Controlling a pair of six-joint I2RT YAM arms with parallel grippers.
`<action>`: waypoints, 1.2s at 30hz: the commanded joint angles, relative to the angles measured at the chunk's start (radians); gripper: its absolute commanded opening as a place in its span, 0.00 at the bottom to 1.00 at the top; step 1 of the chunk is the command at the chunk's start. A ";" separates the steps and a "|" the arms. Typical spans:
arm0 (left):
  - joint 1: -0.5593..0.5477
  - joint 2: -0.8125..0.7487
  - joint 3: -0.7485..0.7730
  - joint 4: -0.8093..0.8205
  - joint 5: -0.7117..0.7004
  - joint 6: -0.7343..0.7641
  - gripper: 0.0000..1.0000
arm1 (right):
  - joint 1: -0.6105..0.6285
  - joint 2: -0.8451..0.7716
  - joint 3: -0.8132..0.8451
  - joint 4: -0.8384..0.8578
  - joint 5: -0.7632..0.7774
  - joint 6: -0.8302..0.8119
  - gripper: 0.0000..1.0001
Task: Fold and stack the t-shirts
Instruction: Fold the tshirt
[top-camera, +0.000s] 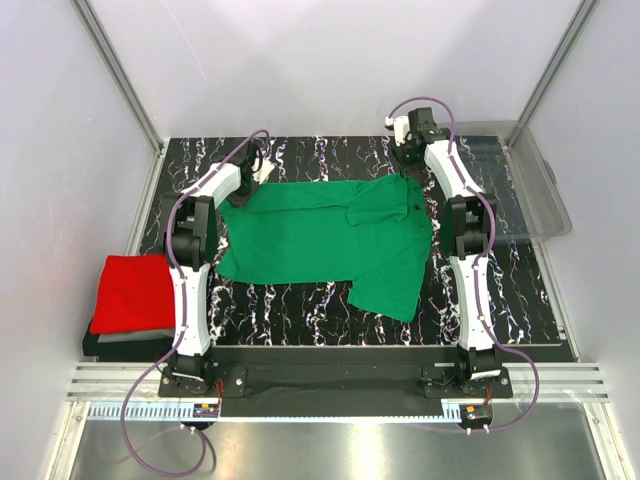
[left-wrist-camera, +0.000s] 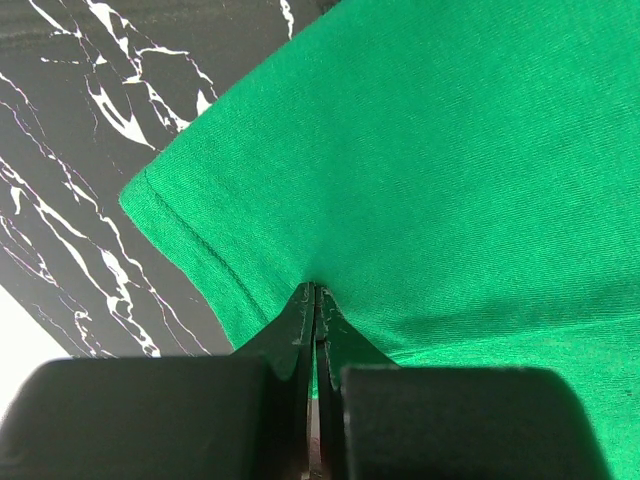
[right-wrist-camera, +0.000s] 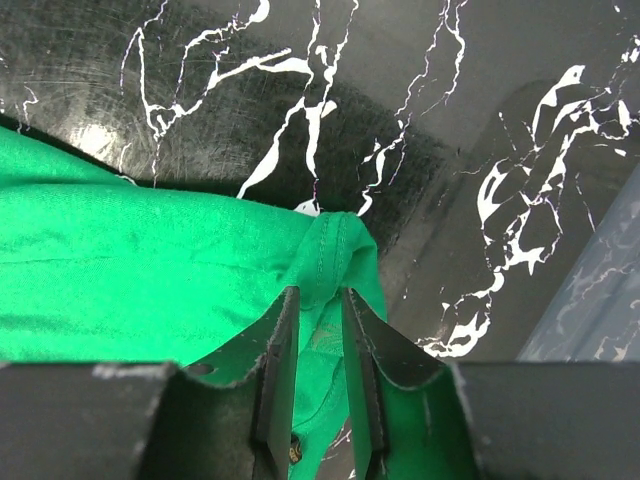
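A bright green t-shirt (top-camera: 320, 240) lies spread across the black marbled table (top-camera: 300, 310), with a flap hanging toward the near right. My left gripper (top-camera: 250, 188) is at the shirt's far left corner. In the left wrist view this gripper (left-wrist-camera: 315, 290) is shut on the green cloth (left-wrist-camera: 450, 170) just inside the hem. My right gripper (top-camera: 410, 170) is at the far right corner. Its jaws (right-wrist-camera: 320, 292) are part open around a bunched fold of the green hem (right-wrist-camera: 335, 250). A folded red t-shirt (top-camera: 135, 288) rests on a folded grey one (top-camera: 130, 338) at the table's left edge.
A clear plastic bin (top-camera: 535, 200) stands at the far right, its edge also in the right wrist view (right-wrist-camera: 600, 300). White walls and metal frame posts enclose the table. Both arm bases sit on the near rail.
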 joint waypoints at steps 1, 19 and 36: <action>0.009 0.012 0.016 0.013 -0.003 0.007 0.00 | 0.001 0.016 0.042 0.020 0.014 -0.006 0.30; 0.006 0.021 0.012 0.016 -0.032 0.011 0.00 | -0.020 0.004 0.005 0.020 0.064 -0.020 0.00; 0.006 0.022 0.017 0.025 -0.052 0.001 0.00 | -0.045 -0.016 -0.020 0.027 0.081 -0.006 0.06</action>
